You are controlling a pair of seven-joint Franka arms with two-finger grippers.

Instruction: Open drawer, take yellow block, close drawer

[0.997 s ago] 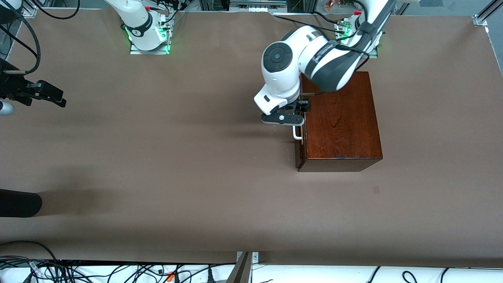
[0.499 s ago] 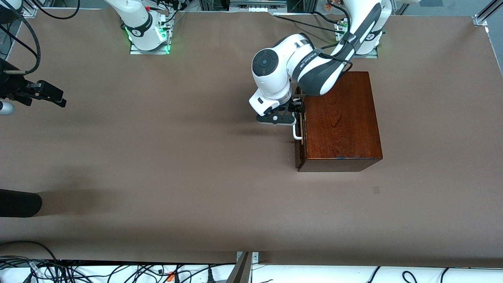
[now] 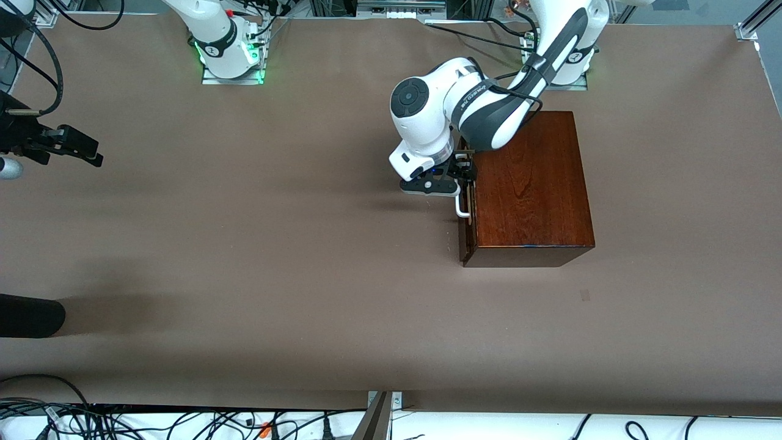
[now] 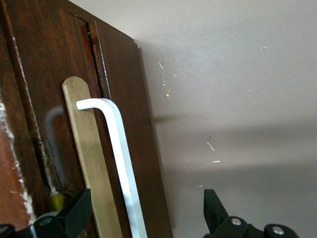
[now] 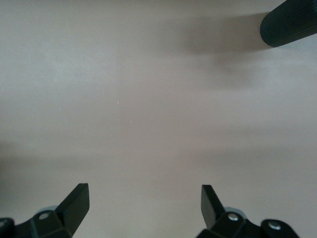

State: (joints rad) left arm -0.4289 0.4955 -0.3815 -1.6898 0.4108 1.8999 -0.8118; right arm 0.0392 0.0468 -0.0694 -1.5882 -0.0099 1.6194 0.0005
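The drawer [image 3: 467, 227] is shut in the dark reddish-brown box [image 3: 530, 189], its front facing the right arm's end of the table. Its white bar handle [image 3: 462, 208] [image 4: 120, 157] sticks out from that front. My left gripper [image 3: 465, 176] [image 4: 143, 210] is at the handle's end and open. One finger is over the drawer front and the other is off the box, over the table, with the bar between them and touching neither. The yellow block is hidden. My right gripper [image 3: 85, 153] [image 5: 143, 201] waits open over bare table at the right arm's end.
A black cylinder [image 3: 30, 315] [image 5: 290, 22] lies at the table edge at the right arm's end, nearer to the front camera than the right gripper. A pale wooden strip [image 4: 88, 163] runs along the drawer front under the handle. Brown table spreads in front of the drawer.
The left arm has come down lower, its hand staying at the handle. The right arm has not moved.
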